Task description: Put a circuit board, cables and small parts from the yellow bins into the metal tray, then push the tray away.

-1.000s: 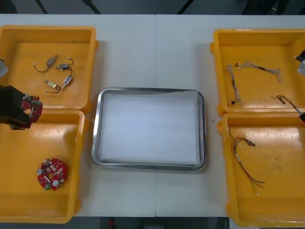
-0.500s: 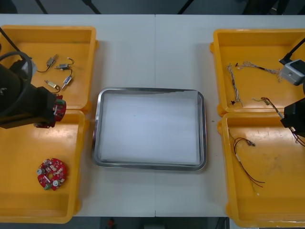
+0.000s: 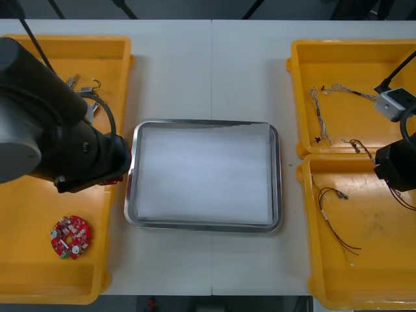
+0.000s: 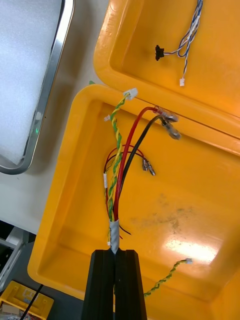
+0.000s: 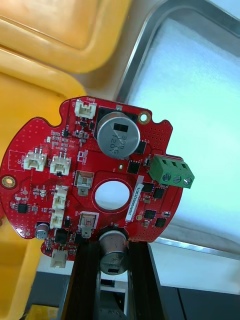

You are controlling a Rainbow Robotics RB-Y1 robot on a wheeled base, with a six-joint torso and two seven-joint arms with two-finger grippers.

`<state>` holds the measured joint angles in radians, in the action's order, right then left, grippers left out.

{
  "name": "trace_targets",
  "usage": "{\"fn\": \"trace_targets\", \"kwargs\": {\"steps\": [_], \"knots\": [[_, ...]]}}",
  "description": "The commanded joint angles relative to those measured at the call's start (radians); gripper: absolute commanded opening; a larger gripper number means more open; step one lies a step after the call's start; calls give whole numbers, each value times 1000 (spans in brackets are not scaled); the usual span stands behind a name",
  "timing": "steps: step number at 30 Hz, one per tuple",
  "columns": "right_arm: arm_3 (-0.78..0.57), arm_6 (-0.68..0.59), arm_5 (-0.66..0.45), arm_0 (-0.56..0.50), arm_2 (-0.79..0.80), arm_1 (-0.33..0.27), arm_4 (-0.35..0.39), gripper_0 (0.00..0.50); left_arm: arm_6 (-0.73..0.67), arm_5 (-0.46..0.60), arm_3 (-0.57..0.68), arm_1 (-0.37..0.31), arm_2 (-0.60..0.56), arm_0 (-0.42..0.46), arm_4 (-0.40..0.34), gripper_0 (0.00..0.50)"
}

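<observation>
Left of centre, the left gripper [image 5: 114,250] clamps a red circuit board [image 5: 65,165] between 2 fingers [image 5: 86,280] at the metal tray's [image 3: 201,227] left rim. At the right edge, the right gripper [image 4: 116,256] pinches cables [image 4: 120,170] over the lower-right yellow bin [image 3: 364,279].

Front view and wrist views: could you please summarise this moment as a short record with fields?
Left gripper: shut on a circuit board, by the metal tray, at its left rim
Right gripper: shut on a cable bundle, above the near right bin
Tray contents: none yet
Near left bin: a second board
</observation>
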<state>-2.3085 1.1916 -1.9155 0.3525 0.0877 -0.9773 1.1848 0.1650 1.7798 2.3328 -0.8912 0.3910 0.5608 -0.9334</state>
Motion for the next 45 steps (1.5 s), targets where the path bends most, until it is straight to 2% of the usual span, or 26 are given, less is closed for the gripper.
{"fn": "trace_targets", "kwargs": {"steps": [1,7,18,31,38,41,45], "knots": [[-26,-4,-4,31,-6,9,-7,0,-1,9,31,83,83,42,96,1],[-26,-4,-4,31,-6,9,-7,0,-12,0,10,161,177,44,200,0],[-26,-4,-4,31,-6,9,-7,0,18,-71,-112,247,298,42,323,5],[-26,-4,-4,31,-6,9,-7,0,31,-106,-228,321,355,40,384,2],[-26,-4,-4,31,-6,9,-7,0,37,-109,-245,324,361,40,378,2],[-26,-4,-4,31,-6,9,-7,0,42,-109,-256,322,365,40,378,14],[-26,-4,-4,31,-6,9,-7,0,50,-109,-257,319,379,39,386,57]]}}
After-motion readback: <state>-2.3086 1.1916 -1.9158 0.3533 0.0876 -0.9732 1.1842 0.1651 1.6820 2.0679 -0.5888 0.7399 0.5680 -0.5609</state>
